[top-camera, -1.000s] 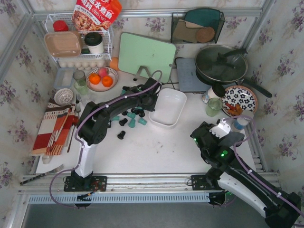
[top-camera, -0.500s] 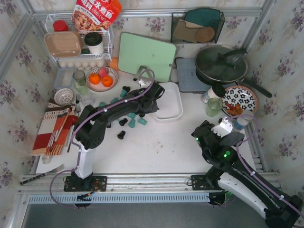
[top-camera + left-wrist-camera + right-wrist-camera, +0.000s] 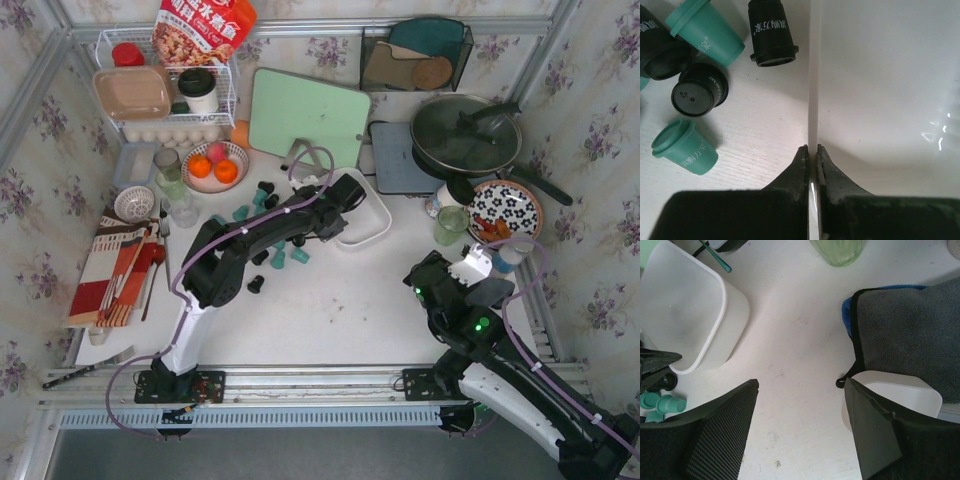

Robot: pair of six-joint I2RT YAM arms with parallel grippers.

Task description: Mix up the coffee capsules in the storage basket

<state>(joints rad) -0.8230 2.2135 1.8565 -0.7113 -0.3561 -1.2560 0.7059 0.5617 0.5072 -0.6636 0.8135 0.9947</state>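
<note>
**Mia:** Where is the white tub [image 3: 880, 100]?

**Ben:** It is on the table [image 3: 790, 355], near the middle, just in front of the green board [image 3: 305, 115].

**Mia:** What about the left claw [image 3: 812, 149]?

**Ben:** It is pinched tight on the thin edge of the tub. One finger is inside the tub and the other is outside, with the edge squeezed between them.

**Mia:** And the coffee capsules [image 3: 704, 31]?

**Ben:** They are on the table outside the tub, on the side where the claw holds it. Some are green and some are black. Most lie on their sides. One black one [image 3: 699, 95] stands up with its round end facing up. Another black one [image 3: 771, 32] lies just beside the tub's edge.

**Mia:** And the right claw [image 3: 800, 385]?

**Ben:** Its two fingers are wide apart and hold no thing. It hangs over bare table, well apart from the tub. A grey cloth [image 3: 905, 325] lies near it, with a small white box [image 3: 900, 395] beside it. A green glass [image 3: 837, 250] stands farther back.
</note>
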